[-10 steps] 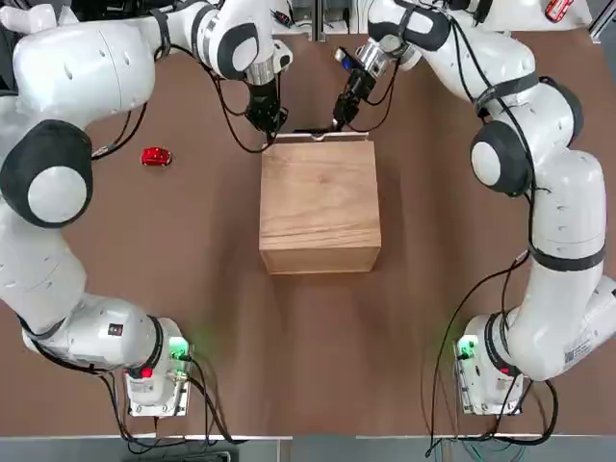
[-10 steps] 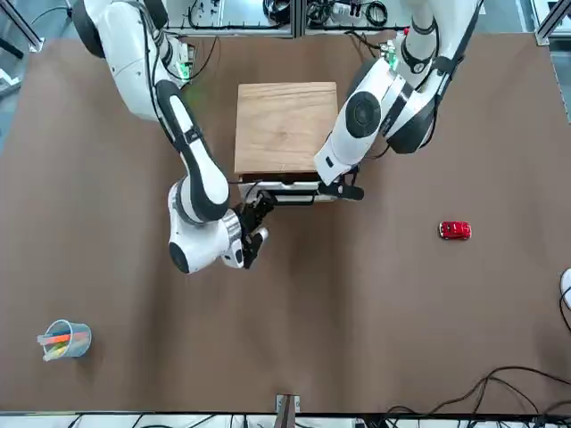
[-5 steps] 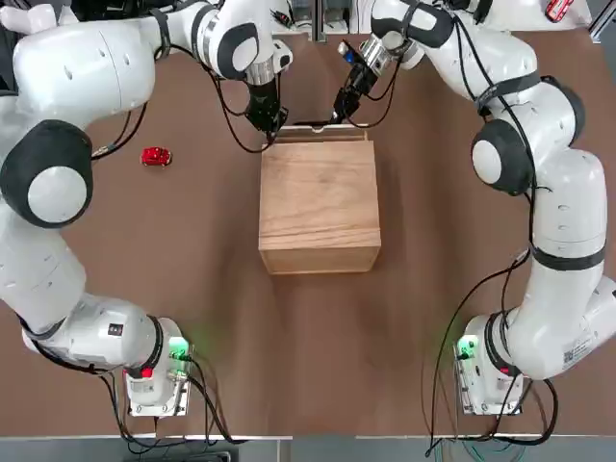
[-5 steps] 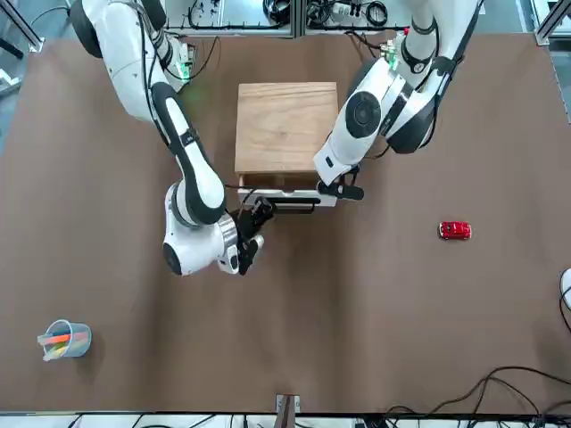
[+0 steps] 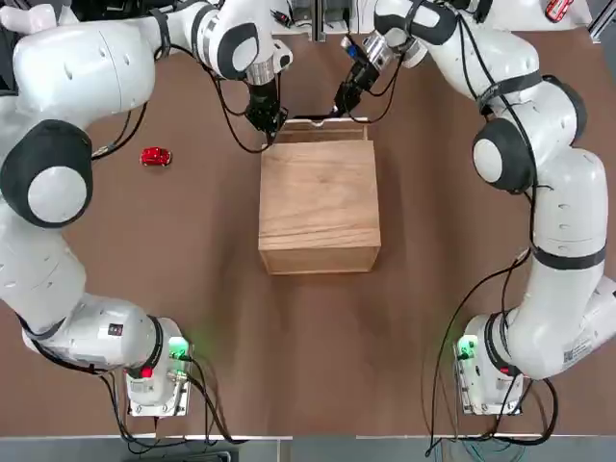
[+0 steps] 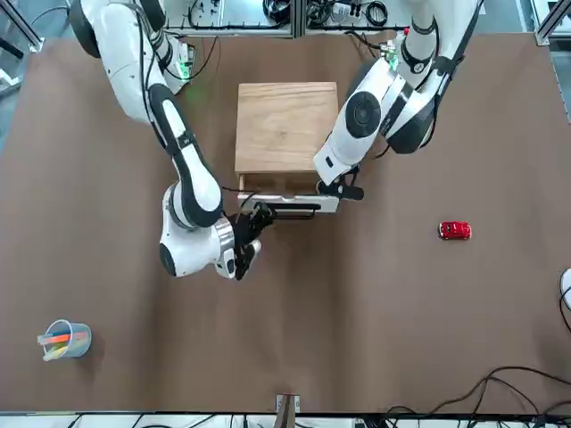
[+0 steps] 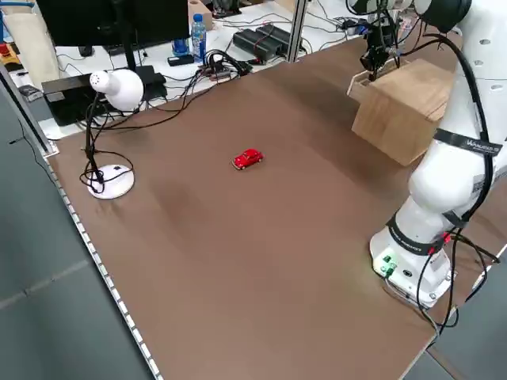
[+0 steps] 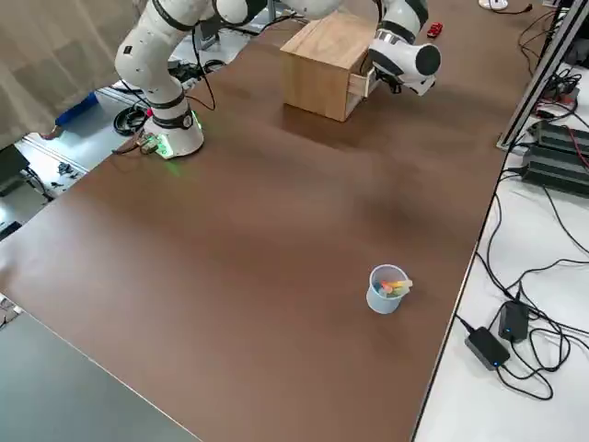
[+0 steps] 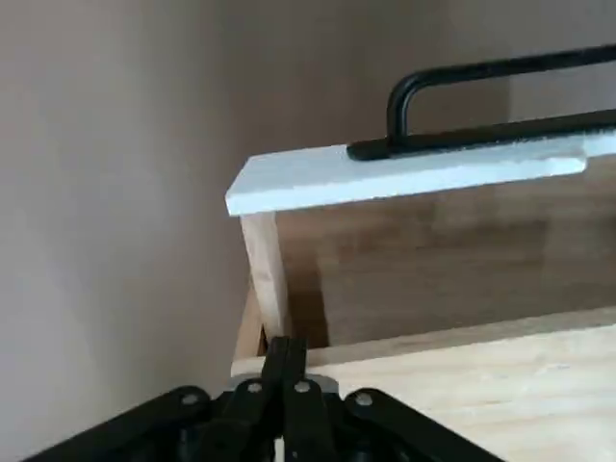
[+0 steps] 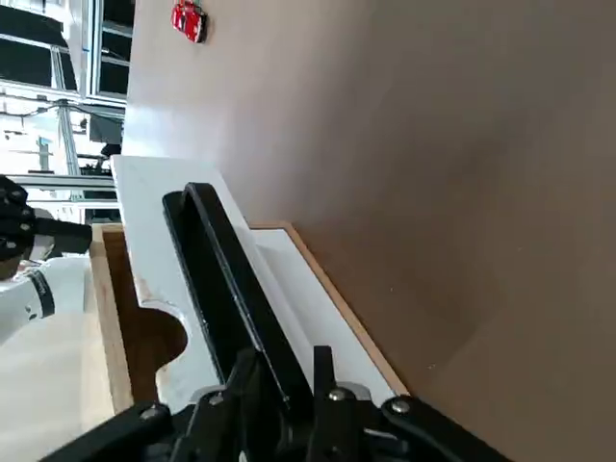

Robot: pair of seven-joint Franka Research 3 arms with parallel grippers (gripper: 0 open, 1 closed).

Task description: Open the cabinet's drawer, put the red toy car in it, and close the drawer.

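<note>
The right gripper (image 10: 284, 380), near the upper centre of the top view, pinches the slim black bar handle (image 10: 226, 289) on the pale whitish front of the shallow light-wood drawer (image 5: 322, 131), which stands partly drawn out of the box. The left gripper (image 9: 286, 371), fingers pressed together and holding nothing, sits at the top front corner of the pale-brown wooden cube cabinet (image 5: 319, 204), beside the drawer's side wall. The cabinet occupies the centre of the brown table (image 5: 289, 337). The small glossy red toy car (image 5: 156, 156) rests on the table at the left of the top view, well apart from the cabinet.
</note>
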